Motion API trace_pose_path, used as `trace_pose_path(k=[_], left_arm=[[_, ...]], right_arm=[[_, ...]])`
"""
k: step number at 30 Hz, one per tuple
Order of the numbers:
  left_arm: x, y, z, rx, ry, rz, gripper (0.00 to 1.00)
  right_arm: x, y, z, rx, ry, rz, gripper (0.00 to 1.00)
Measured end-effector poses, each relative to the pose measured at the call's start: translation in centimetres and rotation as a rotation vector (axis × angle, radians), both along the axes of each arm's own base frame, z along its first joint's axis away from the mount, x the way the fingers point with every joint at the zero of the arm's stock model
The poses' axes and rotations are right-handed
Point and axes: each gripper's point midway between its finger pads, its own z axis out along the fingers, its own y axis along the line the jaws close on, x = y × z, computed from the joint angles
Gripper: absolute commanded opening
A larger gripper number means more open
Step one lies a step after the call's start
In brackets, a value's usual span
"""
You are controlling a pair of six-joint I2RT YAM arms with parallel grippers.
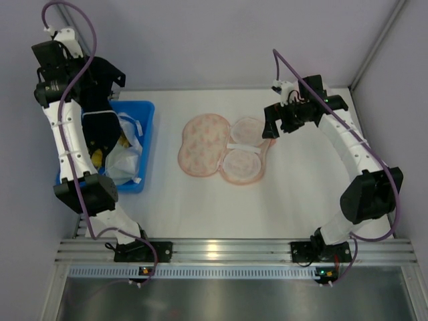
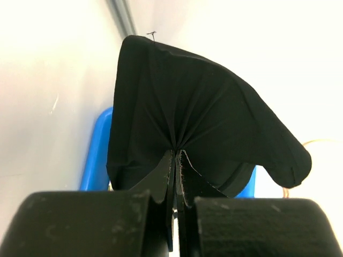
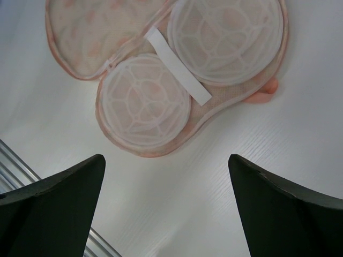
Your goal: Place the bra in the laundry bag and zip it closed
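The left gripper (image 2: 176, 156) is pinched shut on a fold of the bra (image 2: 203, 101), which fans out just past its tips, over the blue bin (image 2: 96, 155). Lift it well clear of the bin before carrying it to the laundry bag (image 3: 161, 91), lying unzipped ahead of the right gripper (image 3: 166, 163), whose jaws stand wide apart. The bra's straps hide behind the fold; the bag's zipper pull is hard to make out

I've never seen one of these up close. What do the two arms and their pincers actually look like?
The left arm and the right arm are alike: white tube-like links joined by chunky black joints, with a thin purple cable looping along each. The left pincer and the right pincer are black, each with two flat tapering fingers. Small lights glow at the bases.
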Motion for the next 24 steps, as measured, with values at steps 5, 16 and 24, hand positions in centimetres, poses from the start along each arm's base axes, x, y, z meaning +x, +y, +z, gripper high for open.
trace_pose_path(k=[5, 16, 24], left_arm=[[-0.9, -1.3, 2.0, 0.016, -0.104, -0.052, 0.0], [-2.4, -3.7, 8.8, 0.054, -0.38, -0.133, 0.0], [-4.8, -4.6, 13.7, 0.069, -0.578, -0.118, 0.0]], right_arm=[[-0.2, 0.1, 0.0, 0.008, 0.006, 0.006, 0.99], [-0.2, 0.4, 0.9, 0.022, -0.01, 0.018, 1.0], [-0.4, 0.4, 1.3, 0.027, -0.022, 0.028, 0.99]])
